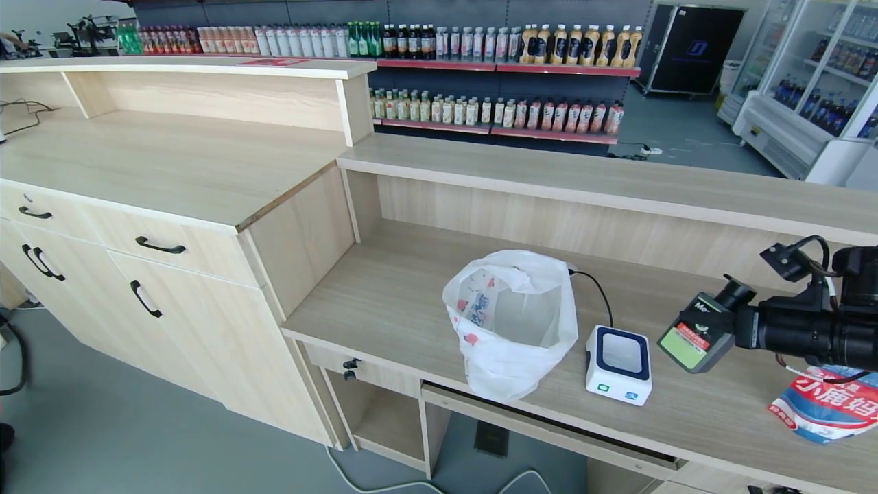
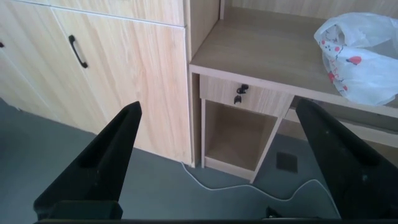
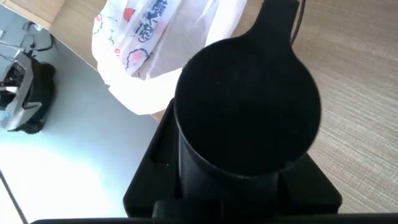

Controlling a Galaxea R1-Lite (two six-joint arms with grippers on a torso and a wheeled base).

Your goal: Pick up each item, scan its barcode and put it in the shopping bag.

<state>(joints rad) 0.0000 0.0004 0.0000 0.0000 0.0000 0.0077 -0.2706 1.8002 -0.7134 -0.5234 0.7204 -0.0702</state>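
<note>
White crinkly plastic shopping bag (image 1: 511, 322) with red print stands open on the pale wood counter (image 1: 405, 295). Out of the head view, well above counter height, my left gripper (image 2: 217, 102) is held nearly level with its black fingers (image 2: 99, 168) spread wide, nothing in them.

Just right of the bag sits the little white square scanner with the dark blue rim (image 1: 619, 363), window facing up. Right of that and a bit higher is the small green-faced box with a black end and red label (image 1: 689, 339), pinched tight in my right gripper (image 1: 727, 322).

So the scanner is to the left of and below the box, close but not directly under it, imo. The box sticks out of the gripper toward the scanner, tilted. Can't tell where the barcode is.

My right arm is stretched roughly level from the right edge and is clearly the nearer one. Below it a blue, red and white snack pouch (image 1: 823, 408) lies flat on the counter.
</note>
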